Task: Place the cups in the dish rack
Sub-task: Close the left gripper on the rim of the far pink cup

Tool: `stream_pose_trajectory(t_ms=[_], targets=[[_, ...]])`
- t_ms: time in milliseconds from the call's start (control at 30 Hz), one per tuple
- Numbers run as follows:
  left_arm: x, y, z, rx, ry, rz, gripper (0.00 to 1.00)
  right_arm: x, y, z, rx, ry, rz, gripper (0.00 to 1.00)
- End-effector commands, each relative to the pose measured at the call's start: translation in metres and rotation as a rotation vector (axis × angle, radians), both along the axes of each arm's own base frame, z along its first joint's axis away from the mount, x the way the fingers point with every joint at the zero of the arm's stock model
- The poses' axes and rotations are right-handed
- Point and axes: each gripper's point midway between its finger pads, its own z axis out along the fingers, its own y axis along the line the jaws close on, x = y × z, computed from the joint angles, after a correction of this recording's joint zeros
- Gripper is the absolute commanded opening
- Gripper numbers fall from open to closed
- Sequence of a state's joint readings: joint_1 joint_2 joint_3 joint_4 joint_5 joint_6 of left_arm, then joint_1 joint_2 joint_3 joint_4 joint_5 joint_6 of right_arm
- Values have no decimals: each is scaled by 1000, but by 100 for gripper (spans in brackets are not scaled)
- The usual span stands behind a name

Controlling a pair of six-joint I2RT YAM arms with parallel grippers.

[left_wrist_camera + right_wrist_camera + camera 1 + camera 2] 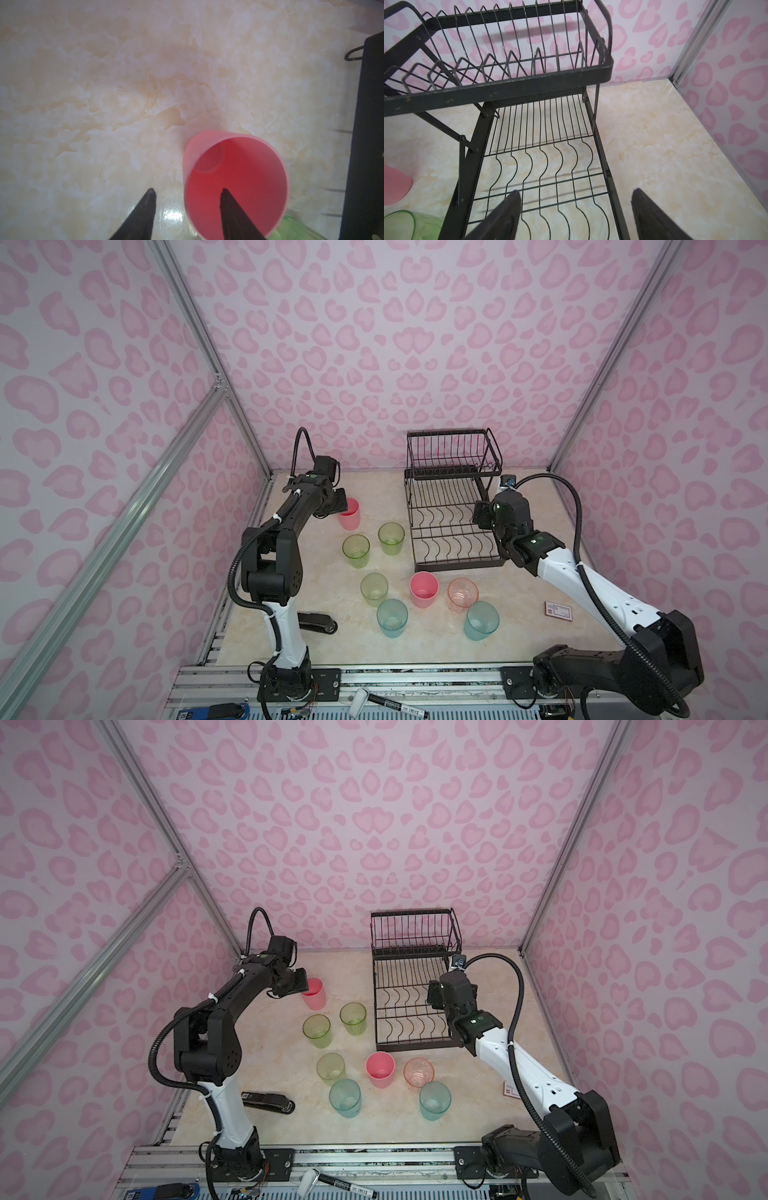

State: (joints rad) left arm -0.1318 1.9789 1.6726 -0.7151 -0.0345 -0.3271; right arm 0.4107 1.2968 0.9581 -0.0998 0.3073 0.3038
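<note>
Your left gripper [188,190] was spread astride the pink cup [239,166] wall, one finger inside and one outside. The cup stood on the table [432,643], left of the dish rack [453,506]. Pinch gently, then lift straight up. Your right gripper [576,191] hung spread and empty over the rack's lower tier. I couldn't tell if either finger touched the wall, and the top views hid the fingertips.

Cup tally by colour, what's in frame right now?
pink cups: 2
yellow-green cups: 3
teal cups: 2
orange-pink cup: 1
Total: 8, none in the dish rack
</note>
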Motion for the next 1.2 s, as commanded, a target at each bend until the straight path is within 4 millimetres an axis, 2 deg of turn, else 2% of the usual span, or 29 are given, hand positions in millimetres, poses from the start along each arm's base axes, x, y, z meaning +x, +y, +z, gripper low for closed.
stream_pose_trajectory(t_ms=[0,233,533,800,1167], targets=[[2,2,-5,17,21,-5,51,2,5,-4,15,11,16,83],[2,4,-16,25,41,-3,43,3,9,-9,16,27,28,82],[1,4,-23,23,54,4,28,5,11,-13,13,38,37,82],[1,3,-25,19,56,2,24,5,12,-13,12,36,40,81],[5,0,-30,6,51,-18,12,4,9,-8,9,27,25,81]])
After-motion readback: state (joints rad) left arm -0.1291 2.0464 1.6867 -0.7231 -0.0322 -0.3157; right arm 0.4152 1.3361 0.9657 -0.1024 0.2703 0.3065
